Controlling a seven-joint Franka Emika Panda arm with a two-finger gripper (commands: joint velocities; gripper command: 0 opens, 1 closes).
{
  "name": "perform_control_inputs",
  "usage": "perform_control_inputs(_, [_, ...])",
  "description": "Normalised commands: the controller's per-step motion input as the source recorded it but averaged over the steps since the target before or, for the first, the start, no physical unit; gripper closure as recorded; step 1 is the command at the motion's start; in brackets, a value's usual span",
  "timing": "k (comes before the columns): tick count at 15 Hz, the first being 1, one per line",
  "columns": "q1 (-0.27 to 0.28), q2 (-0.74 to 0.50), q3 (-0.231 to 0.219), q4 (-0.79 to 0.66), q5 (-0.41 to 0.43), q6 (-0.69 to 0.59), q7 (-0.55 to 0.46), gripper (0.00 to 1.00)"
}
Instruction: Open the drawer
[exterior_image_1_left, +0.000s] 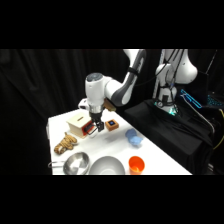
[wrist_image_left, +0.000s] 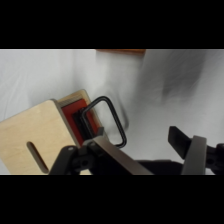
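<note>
White tabletop carries the pale wooden box (wrist_image_left: 35, 140) at left, its drawer (wrist_image_left: 76, 111) barely out. Rigid, light, it should pull by the dark loop handle (wrist_image_left: 107, 120). Gripper (wrist_image_left: 150, 150) spread wide, no finger touching the loop yet.

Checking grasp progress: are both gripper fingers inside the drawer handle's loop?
No: in the wrist view, one finger sits by the handle, the other finger stands well clear over bare table.
</note>
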Motion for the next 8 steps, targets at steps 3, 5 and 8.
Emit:
perform_control_inputs(3, [0.073, 0.20, -0.099, 0.17, -0.091, 0.19, 0.06, 0.00])
perform_control_inputs(5, [0.050, 0.20, -0.076, 0.17, -0.034, 0.18, 0.01, 0.00])
perform_control_inputs(8, [0.049, 0.19, -0.075, 0.16, -0.008, 0.19, -0.01, 0.00])
